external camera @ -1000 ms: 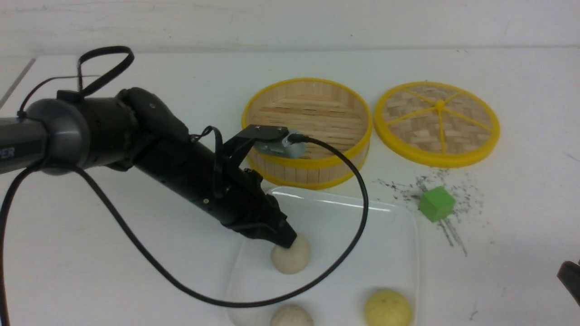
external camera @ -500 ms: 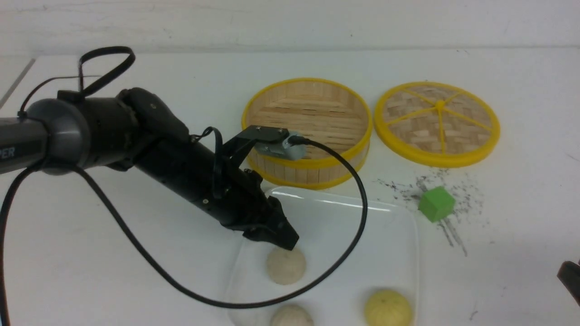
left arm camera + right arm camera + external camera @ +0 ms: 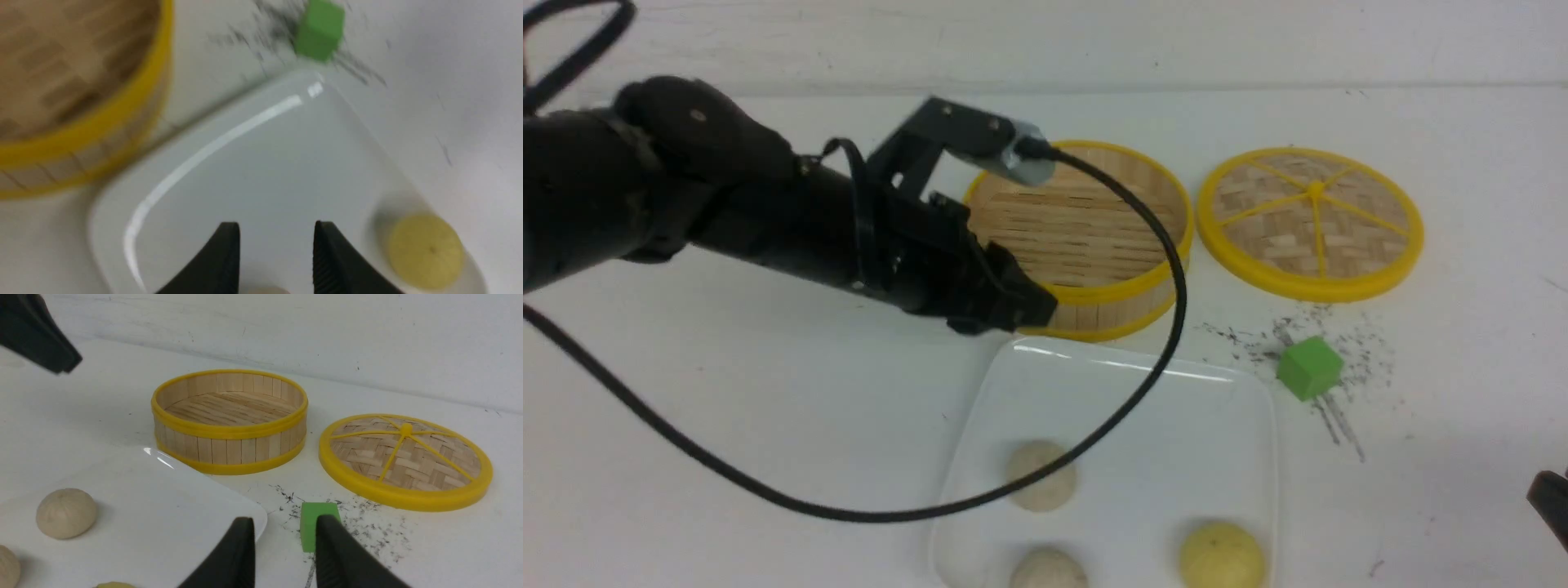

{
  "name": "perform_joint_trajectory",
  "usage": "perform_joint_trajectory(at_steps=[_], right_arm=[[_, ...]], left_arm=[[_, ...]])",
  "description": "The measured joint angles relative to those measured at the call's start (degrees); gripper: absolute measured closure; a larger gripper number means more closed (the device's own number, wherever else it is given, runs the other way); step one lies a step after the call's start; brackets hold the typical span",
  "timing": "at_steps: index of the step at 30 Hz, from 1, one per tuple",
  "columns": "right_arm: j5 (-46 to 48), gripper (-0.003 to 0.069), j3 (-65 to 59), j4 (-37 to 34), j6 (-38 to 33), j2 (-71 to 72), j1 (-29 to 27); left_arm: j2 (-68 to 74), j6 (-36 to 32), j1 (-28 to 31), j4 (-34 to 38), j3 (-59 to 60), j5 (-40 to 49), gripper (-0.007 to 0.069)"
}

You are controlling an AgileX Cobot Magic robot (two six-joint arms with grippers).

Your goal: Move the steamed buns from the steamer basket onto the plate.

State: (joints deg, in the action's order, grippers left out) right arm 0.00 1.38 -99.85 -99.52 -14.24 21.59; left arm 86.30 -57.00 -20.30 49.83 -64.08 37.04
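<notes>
Right gripper (image 3: 282, 522): nearest, low over the white tabletop (image 3: 768, 425); jaws parted, nothing between.
Plate (image 3: 1127, 369): flat, near edge cut off. It carries a beige bun (image 3: 1040, 476) crossed by a black cable (image 3: 768, 498), a second beige bun (image 3: 1048, 572) partly cropped, and a yellow bun (image 3: 1223, 557). All are round, with no long axis.
Left gripper (image 3: 276, 228): above the plate's far rim, jaws apart, empty.
Green cube (image 3: 1308, 367): on black scuffs.
Steamer basket (image 3: 1131, 286): upright, mouth up.
Woven lid (image 3: 1311, 220): flat beside the basket.
White wall (image 3: 1045, 41): behind.

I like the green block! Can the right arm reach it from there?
Probably yes. The right gripper is open, and the green cube sits just beyond it, nothing between.
</notes>
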Motion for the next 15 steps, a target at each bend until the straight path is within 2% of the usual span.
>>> perform_joint_trajectory(at_steps=[1, 5, 9, 11, 15], right_arm=[[0.00, 0.0419, 0.00, 0.00, 0.00, 0.00, 0.00], [0.00, 0.0419, 0.00, 0.00, 0.00, 0.00, 0.00], [0.00, 0.0419, 0.00, 0.00, 0.00, 0.00, 0.00], [0.00, 0.0419, 0.00, 0.00, 0.00, 0.00, 0.00], [0.00, 0.0419, 0.00, 0.00, 0.00, 0.36, 0.00]], left_arm=[[-0.39, -0.05, 0.00, 0.00, 0.00, -0.56, 0.0342], [-8.58, 0.42, 0.00, -1.53, 0.00, -11.77, 0.0342], [-13.19, 1.98, 0.00, -2.66, 0.00, -15.38, 0.0342], [-15.98, 2.92, 0.00, -4.89, 0.00, -16.75, 0.0342], [-20.96, 10.12, 0.00, -12.82, 0.00, -20.41, 0.0343]])
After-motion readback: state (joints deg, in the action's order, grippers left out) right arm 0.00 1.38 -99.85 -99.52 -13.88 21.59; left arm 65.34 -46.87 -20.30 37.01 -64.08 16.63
